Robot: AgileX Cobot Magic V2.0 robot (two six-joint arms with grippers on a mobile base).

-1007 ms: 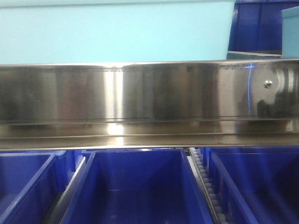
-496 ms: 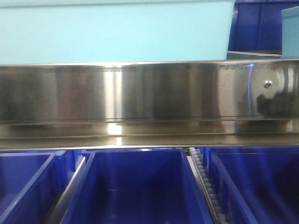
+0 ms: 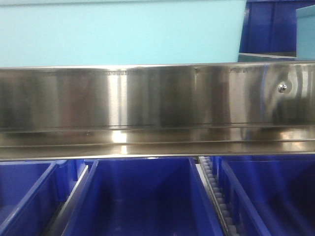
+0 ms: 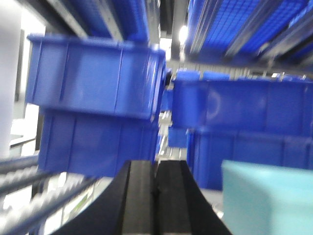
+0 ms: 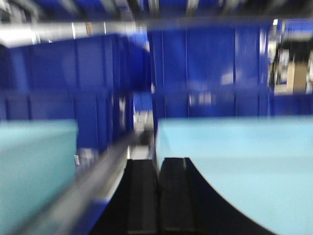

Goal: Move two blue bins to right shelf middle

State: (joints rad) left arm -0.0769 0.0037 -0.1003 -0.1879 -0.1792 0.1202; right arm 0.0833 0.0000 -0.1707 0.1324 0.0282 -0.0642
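left gripper (image 4: 156, 196) sitting closed, empty, right gripper (image 5: 158, 196) sitting closed, blue bins (image 3: 142, 201) lying side by side at 6 o'clock under steel shelf rail (image 3: 157, 98), pale bin (image 3: 123, 32) resting at 12 o'clock

"How many blue ones ahead of you?"

"I count four. Three sit below the steel rail (image 3: 157, 98): the left blue bin (image 3: 22, 196), middle blue bin (image 3: 142, 199) and right blue bin (image 3: 275, 194). A fourth blue bin (image 3: 270, 27) is up at the far right."

"And teal?"

"Two: a big teal bin (image 3: 123, 32) and a second teal bin (image 3: 306, 32). One screw (image 3: 282, 88) too."
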